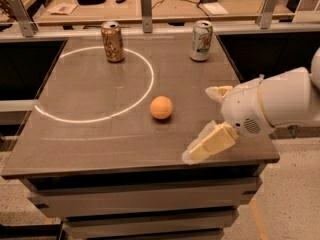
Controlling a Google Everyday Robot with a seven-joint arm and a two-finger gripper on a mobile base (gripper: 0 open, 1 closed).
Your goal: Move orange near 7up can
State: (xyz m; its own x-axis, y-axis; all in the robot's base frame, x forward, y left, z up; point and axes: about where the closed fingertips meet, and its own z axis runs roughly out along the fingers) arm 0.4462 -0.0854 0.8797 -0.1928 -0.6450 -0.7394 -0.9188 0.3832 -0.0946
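The orange [161, 107] sits on the dark table, near the middle, just right of a white ring of light. The 7up can [201, 40] stands upright at the table's back right. My gripper [206, 121] is to the right of the orange, over the table's front right part, with its two cream fingers spread wide apart and nothing between them. One finger [218, 92] is farther back, the other finger [210, 143] nearer the front edge. The gripper is apart from the orange.
A golden-brown can [113, 42] stands upright at the back left, on the ring of light. The table [90, 144] has its front edge close below the gripper. Behind it runs a rail with posts and a desk with papers and cables.
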